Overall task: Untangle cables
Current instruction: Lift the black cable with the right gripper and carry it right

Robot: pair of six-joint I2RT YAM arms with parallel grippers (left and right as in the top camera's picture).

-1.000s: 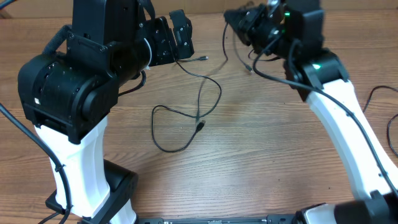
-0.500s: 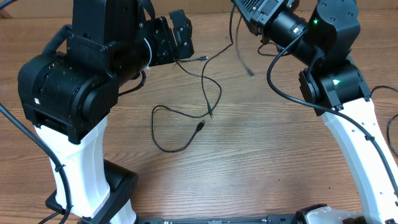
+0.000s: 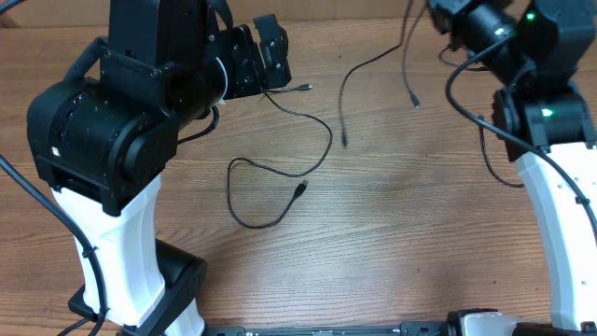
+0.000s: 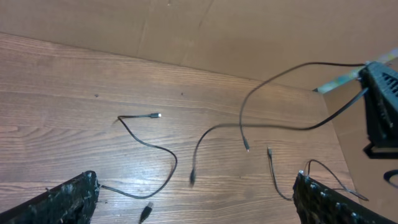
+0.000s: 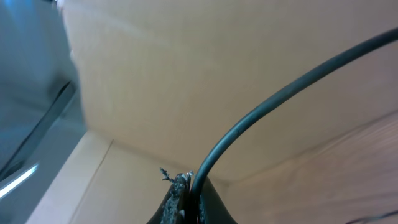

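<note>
Your right jaws are holding one cable (image 3: 342,112) up, while the other cable (image 3: 231,191) is lying on the table (image 3: 401,233) just before your wide left jaws.

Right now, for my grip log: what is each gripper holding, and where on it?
Right gripper pinches a thin black cable mid-length, both ends dangling; left gripper open, empty.

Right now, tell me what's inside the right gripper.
One thin black cable, pinched in the shut right gripper. The fingers hide the clamped stretch of it.
</note>
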